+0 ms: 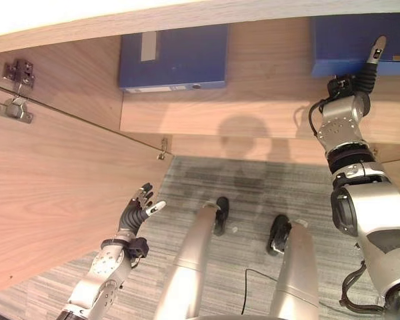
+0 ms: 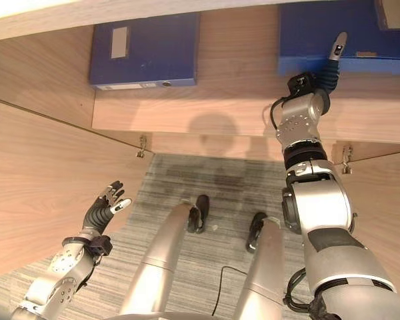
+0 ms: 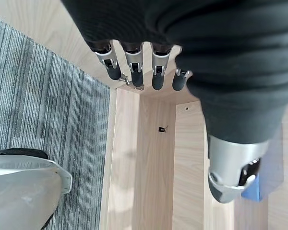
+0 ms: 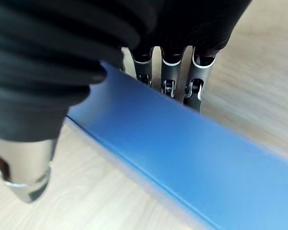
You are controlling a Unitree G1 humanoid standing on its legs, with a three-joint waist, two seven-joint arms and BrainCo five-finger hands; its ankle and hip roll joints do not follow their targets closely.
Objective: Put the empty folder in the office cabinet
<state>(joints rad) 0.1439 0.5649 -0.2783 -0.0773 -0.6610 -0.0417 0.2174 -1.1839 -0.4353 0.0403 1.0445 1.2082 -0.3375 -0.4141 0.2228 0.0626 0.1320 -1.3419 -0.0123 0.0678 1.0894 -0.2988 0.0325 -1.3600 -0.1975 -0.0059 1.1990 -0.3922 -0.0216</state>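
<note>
Two blue folders lie on the wooden shelf (image 1: 267,113) of the office cabinet. One blue folder (image 1: 173,57) rests at the left of the shelf. The other blue folder (image 1: 350,40) lies at the right, seen close up as a blue slab (image 4: 182,153). My right hand (image 1: 365,75) reaches up onto this right folder. Its fingers (image 4: 170,72) reach under the folder's near edge, tips hidden behind it, and the thumb (image 4: 24,167) is over the folder's top side. My left hand (image 1: 137,212) hangs low beside the open left door (image 1: 53,193), fingers (image 3: 134,72) relaxed and holding nothing.
The left cabinet door stands swung open with metal hinges (image 1: 13,110) on its inner face. A right door panel (image 2: 387,193) is open too. Grey striped carpet (image 1: 253,180) lies below the shelf edge.
</note>
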